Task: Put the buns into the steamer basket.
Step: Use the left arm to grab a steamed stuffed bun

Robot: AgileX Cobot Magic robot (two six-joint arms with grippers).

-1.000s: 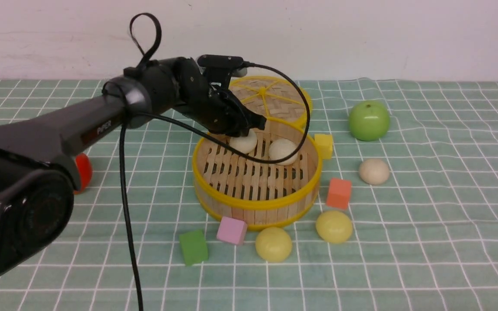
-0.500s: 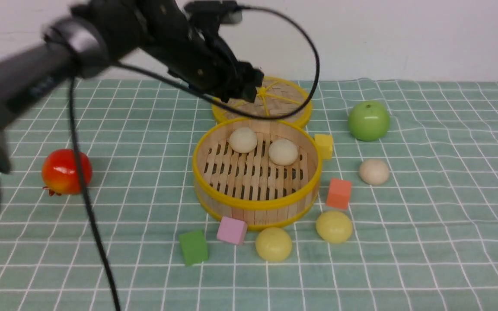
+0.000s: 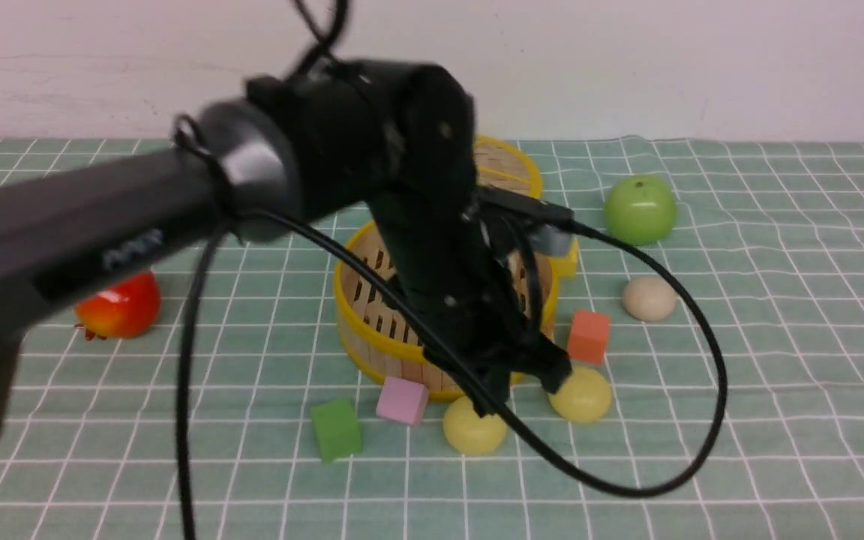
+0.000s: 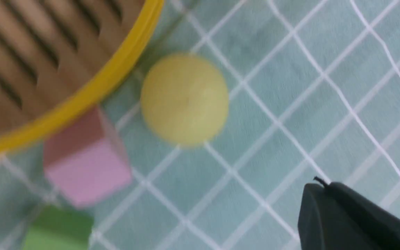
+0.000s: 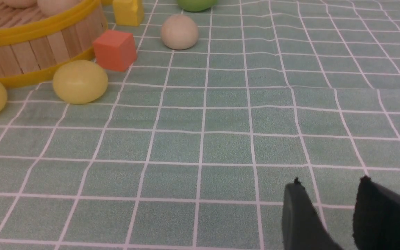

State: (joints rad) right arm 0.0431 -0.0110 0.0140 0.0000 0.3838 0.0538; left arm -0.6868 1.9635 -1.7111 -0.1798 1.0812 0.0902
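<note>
The steamer basket (image 3: 349,300) stands mid-table, and my left arm hides most of its floor in the front view. The tops of two beige buns (image 5: 52,5) inside it show in the right wrist view. Two pale yellow buns (image 3: 475,431) (image 3: 582,394) lie on the cloth at its front, and a beige bun (image 3: 649,298) lies to its right. My left gripper (image 3: 529,375) hangs well above the yellow buns, shut and empty. My right gripper (image 5: 328,182) is open over bare cloth.
A pink cube (image 3: 402,400) and a green cube (image 3: 336,429) sit in front of the basket, an orange cube (image 3: 588,336) and a yellow cube (image 3: 568,262) to its right. Behind it lies the woven lid (image 3: 507,169). A green apple (image 3: 640,210) is at the right, a red fruit (image 3: 121,306) at the left.
My left arm rose from the basket, leaving a beige bun inside, then swung down to the basket's front above the yellow buns. Its jaws opened and shut again. The right gripper is unchanged.
</note>
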